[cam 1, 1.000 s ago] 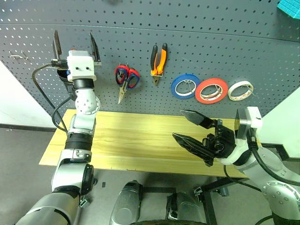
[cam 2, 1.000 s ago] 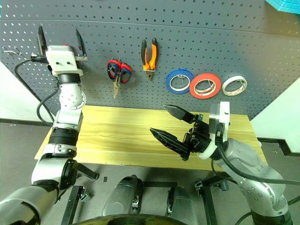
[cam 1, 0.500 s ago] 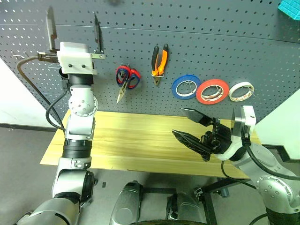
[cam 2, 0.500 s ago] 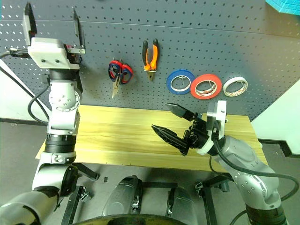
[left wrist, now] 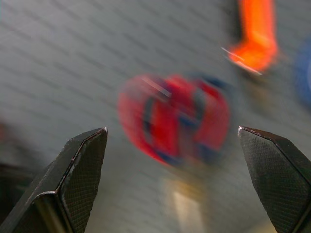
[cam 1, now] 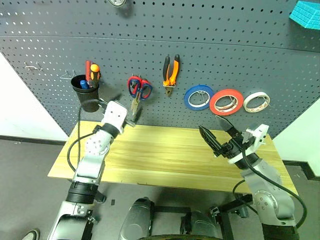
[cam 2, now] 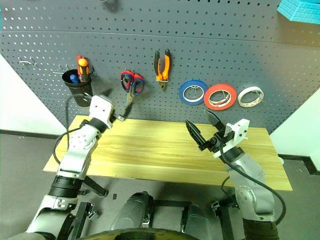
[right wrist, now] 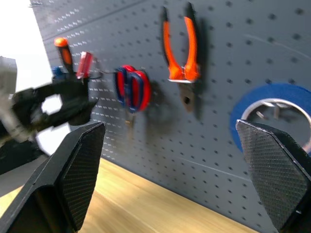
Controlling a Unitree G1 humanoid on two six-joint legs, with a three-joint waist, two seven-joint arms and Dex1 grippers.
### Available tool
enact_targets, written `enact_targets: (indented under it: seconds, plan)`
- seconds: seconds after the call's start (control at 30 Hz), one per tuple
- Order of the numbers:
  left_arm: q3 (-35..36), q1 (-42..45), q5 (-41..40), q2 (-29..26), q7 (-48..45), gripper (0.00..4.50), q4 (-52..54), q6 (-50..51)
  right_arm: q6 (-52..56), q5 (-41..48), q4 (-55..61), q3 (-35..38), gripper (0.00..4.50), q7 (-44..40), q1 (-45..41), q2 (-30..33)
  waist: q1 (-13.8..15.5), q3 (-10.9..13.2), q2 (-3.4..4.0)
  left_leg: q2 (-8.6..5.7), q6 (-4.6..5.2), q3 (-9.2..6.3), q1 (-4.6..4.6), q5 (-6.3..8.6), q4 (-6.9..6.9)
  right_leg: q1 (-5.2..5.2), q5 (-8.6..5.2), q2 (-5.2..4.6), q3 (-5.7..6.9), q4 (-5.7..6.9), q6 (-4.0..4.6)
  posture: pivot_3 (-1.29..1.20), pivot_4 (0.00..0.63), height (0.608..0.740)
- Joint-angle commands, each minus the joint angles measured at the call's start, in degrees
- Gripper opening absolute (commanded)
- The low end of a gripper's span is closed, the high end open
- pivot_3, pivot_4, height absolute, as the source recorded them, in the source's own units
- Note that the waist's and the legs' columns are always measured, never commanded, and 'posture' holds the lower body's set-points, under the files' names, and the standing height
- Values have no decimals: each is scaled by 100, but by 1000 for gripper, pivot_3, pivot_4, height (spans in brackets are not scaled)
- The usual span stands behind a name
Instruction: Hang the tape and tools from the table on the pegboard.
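No writing can be read. On the pegboard [cam 1: 240, 55] three rolls are hung in a row: blue [cam 1: 198, 96], solid red tape [cam 1: 226, 101], white [cam 1: 256, 101]. One pair of orange-handled pliers [cam 1: 170, 70] and one pair of red scissors [cam 1: 138, 90] are hung left of them; a black cup [cam 1: 87, 90] holds the screwdriver [cam 1: 93, 72]. The table [cam 1: 160, 155] is bare. Both the left gripper [cam 1: 127, 112] and right gripper [cam 1: 218, 132] are spread apart, empty.

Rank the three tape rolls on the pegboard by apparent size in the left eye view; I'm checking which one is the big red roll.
1. Red tape, the largest ring.
2. Blue roll, slightly smaller.
3. White roll, the smallest.
All three hang on the same pegboard, so camera distance hardly skews this.
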State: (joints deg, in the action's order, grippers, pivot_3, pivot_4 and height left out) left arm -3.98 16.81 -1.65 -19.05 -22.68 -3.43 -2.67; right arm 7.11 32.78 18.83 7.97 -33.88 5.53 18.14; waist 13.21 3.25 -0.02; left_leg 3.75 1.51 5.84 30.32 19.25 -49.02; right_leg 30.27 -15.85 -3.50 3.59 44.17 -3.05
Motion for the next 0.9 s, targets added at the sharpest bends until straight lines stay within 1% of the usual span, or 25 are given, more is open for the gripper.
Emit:
enact_targets:
  seconds: [0.03, 0.1, 0.23, 0.3, 0.33, 0.37, 0.4, 0.43, 0.47, 0.5, 0.53, 0.57, 0.6, 0.63, 0.7, 0.77, 0.9]
  plan:
    - [100, -473, -273, -233, -452, 4485, 146, 82, -448, -260, -110, 212, 4500, 74, 487, -153, 7, -37, 15, 0, 0, 0, 0, 1, 5, 0, 0, -1, 0, -2, 2, 293, 0, 657]
    - [169, -781, -311, -304, -510, 4485, 188, 121, -568, -318, -132, 232, 4500, 59, 752, -206, 8, -48, 33, 0, 5, 3, 1, 3, 6, 5, -5, -2, -3, -2, -3, 293, 0, 657]
    - [264, -1193, -340, -426, -594, 4485, 260, 132, -744, -386, -225, 248, 4500, 19, 1016, -263, 9, -51, 40, 9, -6, 3, 2, 9, 5, 8, -14, -2, -3, 4, -20, 300, 0, 657]
    - [426, -1575, -367, -531, -587, 4485, 432, 123, -832, -438, -245, 312, 4500, -6, 1253, -241, 26, -92, 52, 25, -9, 8, 1, 9, 7, 4, -10, -8, 6, 4, -15, 303, 0, 657]
    - [516, -1740, -450, -552, -595, 4485, 536, 200, -862, -449, -237, 352, 4500, 2, 1354, -233, 45, -117, 46, 39, -10, 13, 5, 10, 13, 5, -8, -13, 5, 13, -12, 303, 0, 657]
    - [618, -1894, -535, -565, -584, 4485, 634, 264, -888, -441, -235, 402, 4500, 23, 1442, -237, 104, -133, 21, 52, -9, 41, 16, 13, 26, 7, -8, -36, 4, 71, 2, 312, 0, 657]
    - [686, -2002, -593, -572, -577, 4485, 698, 301, -903, -429, -249, 436, 4500, 43, 1499, -246, 206, -162, -37, 43, -9, 83, 14, 22, 43, 36, -69, -85, 22, 246, 37, 316, 0, 657]
    - [757, -2119, -650, -565, -565, 4485, 776, 318, -795, -389, -286, 463, 4500, 89, 1547, -237, 280, -206, -109, 4, -15, 121, 6, 41, 35, 39, -313, -159, 45, 575, 52, 316, 0, 657]
    - [810, -2208, -700, -546, -554, 4485, 833, 342, -694, -386, -342, 479, 4500, 153, 1563, -232, 309, -211, -163, -20, -28, 187, 37, 77, -27, 14, -639, -186, -31, 732, -13, 320, 0, 657]
    - [821, -2282, -712, -525, -561, 4485, 856, 351, -600, -407, -451, 489, 4500, 233, 1539, -239, 321, -217, -80, -37, -55, 187, 72, 135, -166, 79, -826, -203, -64, 812, 11, 323, 0, 657]
    - [817, -2342, -709, -504, -565, 4485, 864, 340, -529, -454, -557, 489, 4500, 308, 1504, -248, 312, -222, -7, -7, -109, 135, 102, 194, -319, 113, -882, -196, -30, 882, 71, 326, 0, 657]
    - [802, -2378, -730, -464, -560, 4485, 873, 361, -444, -570, -677, 461, 4500, 424, 1450, -246, 284, -229, 32, 19, -153, 78, 150, 242, -440, 122, -927, -189, 12, 956, 107, 326, 0, 657]
    - [772, -2387, -732, -431, -557, 4485, 862, 371, -379, -669, -785, 421, 4500, 516, 1391, -245, 257, -236, 58, 24, -120, 31, 194, 290, -526, 130, -957, -188, 50, 1000, 113, 330, 0, 657]
    - [714, -2382, -708, -401, -574, 4485, 821, 362, -350, -738, -872, 375, 4500, 566, 1332, -263, 222, -238, 69, 35, -74, 9, 220, 329, -565, 130, -966, -186, 82, 1018, 111, 330, 0, 657]
    - [618, -2343, -640, -377, -619, 4485, 721, 316, -315, -811, -979, 303, 4500, 616, 1233, -295, 161, -240, 69, 43, -33, -14, 270, 350, -606, 130, -965, -178, 126, 1019, 108, 329, 0, 657]
    - [551, -2260, -635, -329, -649, 4485, 654, 340, -227, -886, -1033, 223, 4500, 665, 1131, -314, 159, -242, 66, 42, -19, -26, 297, 352, -627, 131, -956, -167, 139, 1015, 94, 327, 0, 657]
    - [477, -2128, -613, -320, -683, 4485, 566, 363, -128, -847, -1044, 186, 4500, 666, 1032, -359, 161, -243, 64, 41, -16, -31, 301, 351, -630, 108, -948, -143, 143, 1011, 81, 323, 0, 657]
